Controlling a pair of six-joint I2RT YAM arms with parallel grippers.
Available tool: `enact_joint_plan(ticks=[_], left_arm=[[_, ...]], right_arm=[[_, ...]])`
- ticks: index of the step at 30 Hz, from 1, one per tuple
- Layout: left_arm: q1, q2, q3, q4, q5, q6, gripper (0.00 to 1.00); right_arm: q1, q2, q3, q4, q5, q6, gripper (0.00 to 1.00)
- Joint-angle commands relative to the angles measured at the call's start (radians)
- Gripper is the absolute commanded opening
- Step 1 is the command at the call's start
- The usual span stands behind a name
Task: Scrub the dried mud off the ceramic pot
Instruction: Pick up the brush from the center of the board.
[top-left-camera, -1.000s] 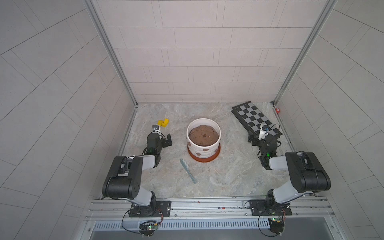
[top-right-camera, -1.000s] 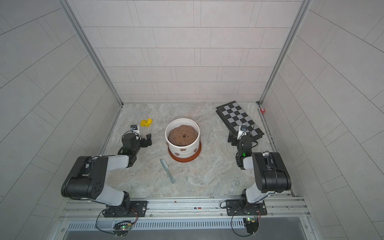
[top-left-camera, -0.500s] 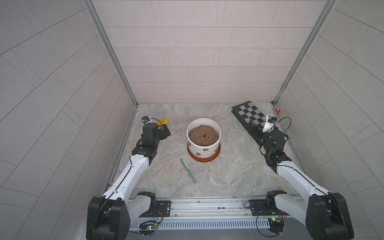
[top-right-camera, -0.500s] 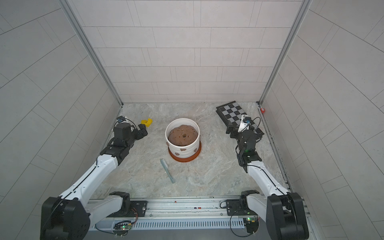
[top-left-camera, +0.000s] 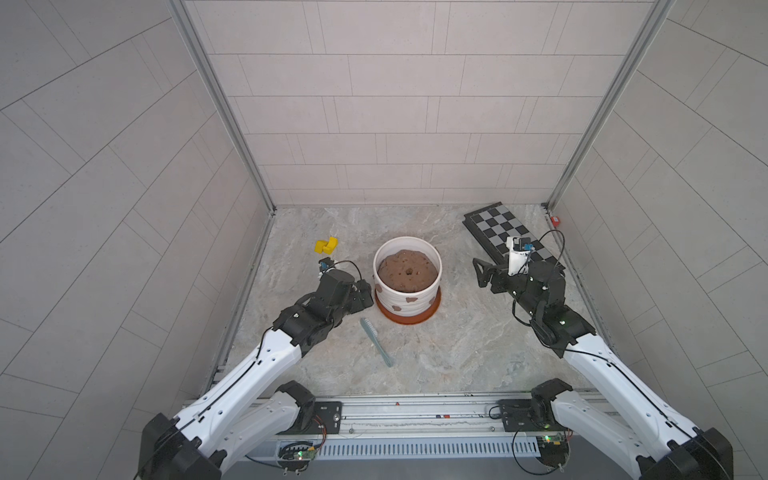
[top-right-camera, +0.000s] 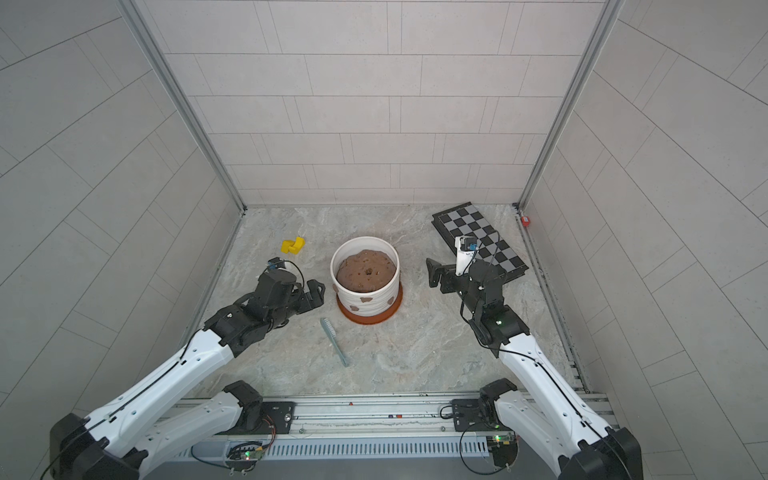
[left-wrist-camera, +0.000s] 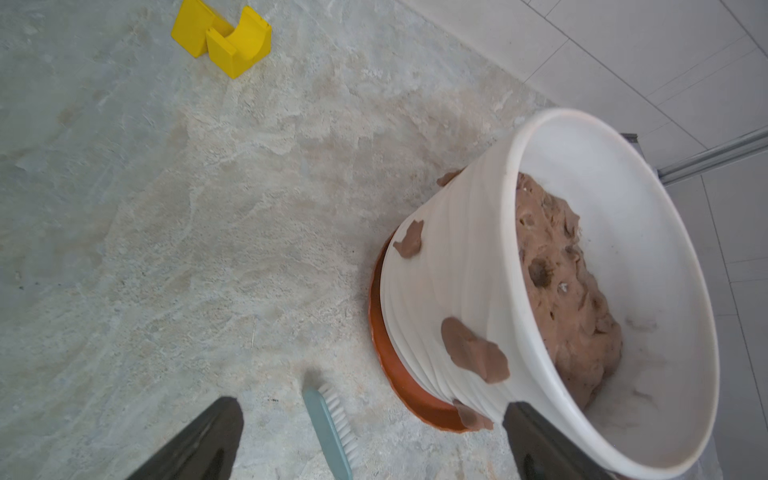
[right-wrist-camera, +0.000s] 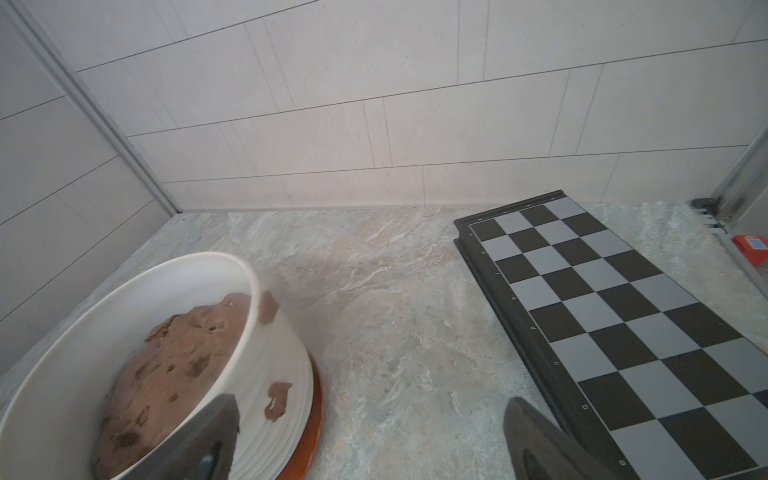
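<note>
Mud patches (left-wrist-camera: 473, 349) dot the ceramic pot (top-left-camera: 426, 295). Left jaws gape wide, empty, just beside it; right jaws, equally wide and empty, hang near its opposite side.

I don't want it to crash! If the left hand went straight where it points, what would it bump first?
Most likely the pot: the left hand, open, points at its side with nothing between them. It might catch the saucer first; depth is hard to judge.

The marbled table (top-left-camera: 436, 353) carries the pot (top-left-camera: 405, 296) on its saucer (top-left-camera: 409, 319), a brush (top-left-camera: 376, 341) just before the saucer, and a yellow block (top-left-camera: 326, 246) and chessboard (top-left-camera: 494, 226) behind it.
</note>
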Motion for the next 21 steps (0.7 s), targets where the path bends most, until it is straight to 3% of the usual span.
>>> enact_joint_plan(ticks=[1, 5, 14, 21], left_arm=[[-0.037, -0.007, -0.063, -0.092, -0.017, -0.104, 1.00], [-0.073, 0.010, -0.106, -0.081, 0.022, -0.128, 1.00], [-0.211, 0.146, -0.113, -0.076, -0.092, -0.266, 0.99], [-0.232, 0.276, -0.118, 0.030, -0.068, -0.353, 0.93]], right_arm=[[0.033, -0.023, 0.039, -0.165, -0.046, -0.004, 1.00], [0.089, -0.048, 0.055, -0.274, -0.039, -0.007, 1.00], [0.170, -0.116, 0.000, -0.361, 0.001, 0.017, 1.00], [0.247, -0.136, -0.009, -0.414, 0.029, 0.044, 1.00]])
